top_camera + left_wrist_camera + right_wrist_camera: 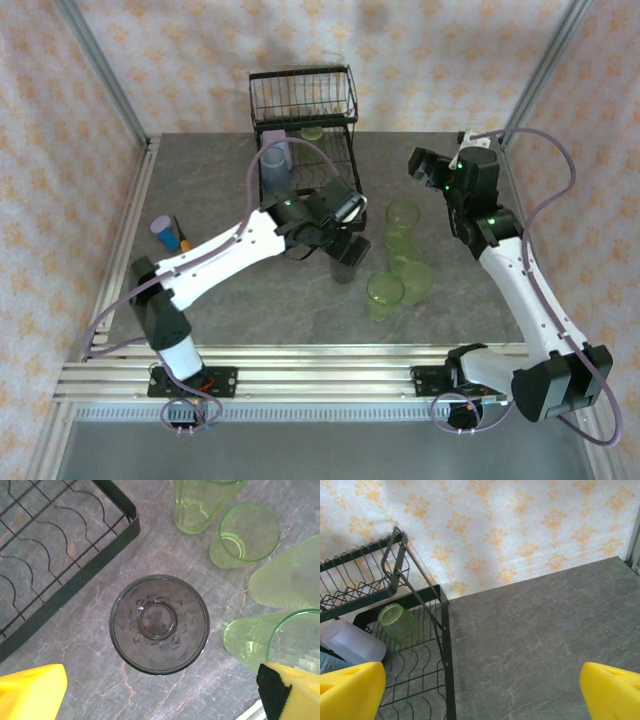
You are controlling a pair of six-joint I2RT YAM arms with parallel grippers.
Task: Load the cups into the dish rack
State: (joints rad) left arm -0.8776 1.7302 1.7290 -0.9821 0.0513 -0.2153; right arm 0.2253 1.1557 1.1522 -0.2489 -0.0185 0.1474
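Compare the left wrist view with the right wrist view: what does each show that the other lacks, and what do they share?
Left wrist view, not the right: a smoky dark cup standing upright on the table, seen from above, beside four light green cups. Right wrist view, not the left: the patterned wall, the raised wire basket, and a green cup and a lavender cup inside the dish rack. Both: the dish rack, the grey table, and an open, yellow-fingered tool: left tool, right tool.
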